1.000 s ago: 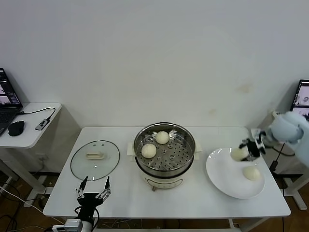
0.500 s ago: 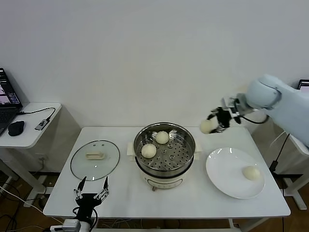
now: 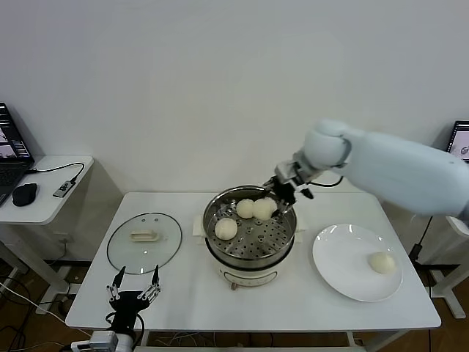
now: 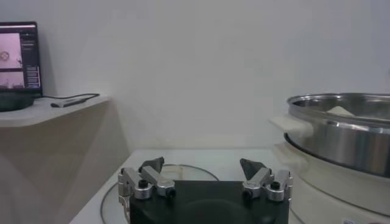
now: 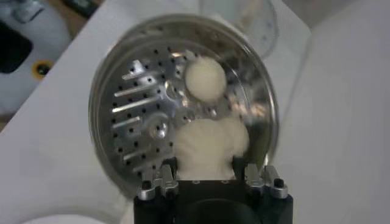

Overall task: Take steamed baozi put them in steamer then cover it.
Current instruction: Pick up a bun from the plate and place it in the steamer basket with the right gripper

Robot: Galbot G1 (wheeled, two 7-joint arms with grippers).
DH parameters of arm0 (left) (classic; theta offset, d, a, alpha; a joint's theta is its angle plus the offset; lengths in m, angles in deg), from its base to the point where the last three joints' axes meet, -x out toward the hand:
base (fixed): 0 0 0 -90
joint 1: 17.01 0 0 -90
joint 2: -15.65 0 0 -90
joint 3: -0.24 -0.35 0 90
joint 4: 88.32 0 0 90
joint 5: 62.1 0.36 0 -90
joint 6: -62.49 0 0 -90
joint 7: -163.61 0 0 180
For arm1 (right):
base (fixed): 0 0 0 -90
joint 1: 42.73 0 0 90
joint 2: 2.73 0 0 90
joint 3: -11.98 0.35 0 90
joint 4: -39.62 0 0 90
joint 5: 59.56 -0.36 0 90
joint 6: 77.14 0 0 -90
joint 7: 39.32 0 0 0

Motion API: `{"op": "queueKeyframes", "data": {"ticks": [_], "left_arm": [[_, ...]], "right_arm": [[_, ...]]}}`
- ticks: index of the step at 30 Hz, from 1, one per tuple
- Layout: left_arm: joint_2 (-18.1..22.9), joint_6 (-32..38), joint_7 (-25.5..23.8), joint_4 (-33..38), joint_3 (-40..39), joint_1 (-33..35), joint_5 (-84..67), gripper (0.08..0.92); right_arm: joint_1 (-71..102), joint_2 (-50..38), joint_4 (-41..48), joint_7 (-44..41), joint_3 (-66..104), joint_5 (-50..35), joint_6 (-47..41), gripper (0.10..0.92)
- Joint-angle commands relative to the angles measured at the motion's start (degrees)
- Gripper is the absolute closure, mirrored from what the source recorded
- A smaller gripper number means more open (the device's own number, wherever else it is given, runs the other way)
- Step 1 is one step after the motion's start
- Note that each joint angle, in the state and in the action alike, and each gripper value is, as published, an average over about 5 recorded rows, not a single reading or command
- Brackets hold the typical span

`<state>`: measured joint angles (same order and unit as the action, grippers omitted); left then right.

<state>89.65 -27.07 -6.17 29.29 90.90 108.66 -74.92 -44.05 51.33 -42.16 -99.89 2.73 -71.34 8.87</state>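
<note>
We count three buns (image 3: 226, 229) in the steamer (image 3: 250, 233), one pinched by our right gripper (image 3: 277, 201); one waits on the plate (image 3: 344, 275); left gripper (image 3: 133, 283) spread.

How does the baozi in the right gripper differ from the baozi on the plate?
The held baozi is over the steamer, next to another bun at the back; the plate baozi lies alone on the white plate. The held one is clamped by the right gripper; the plate one is free, with nothing touching it. Both are pale, round and smooth.
</note>
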Motion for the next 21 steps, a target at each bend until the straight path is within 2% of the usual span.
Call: {"op": "queueKeyframes", "data": {"ticks": [1,7,21], "left_arm": [[0.08,0.00,0.04,0.00,0.19,0.09,-0.04,0.177],[0.26,1.01,0.05,-0.02,0.52,0.42,-0.13,0.177],[0.53,1.35,0.16,-0.14,0.65,0.81,-0.05,0.177]], "right_arm": [[2.19,8.94,2.16,-0.39,-4.21,7.48,10.32,0.457],[3.44,10.76,3.31,-0.18,-4.51,12.53,13.84,0.457],[2.99,9.93,2.05,-2.11,-5.67,14.90,21.38,0.457]]}}
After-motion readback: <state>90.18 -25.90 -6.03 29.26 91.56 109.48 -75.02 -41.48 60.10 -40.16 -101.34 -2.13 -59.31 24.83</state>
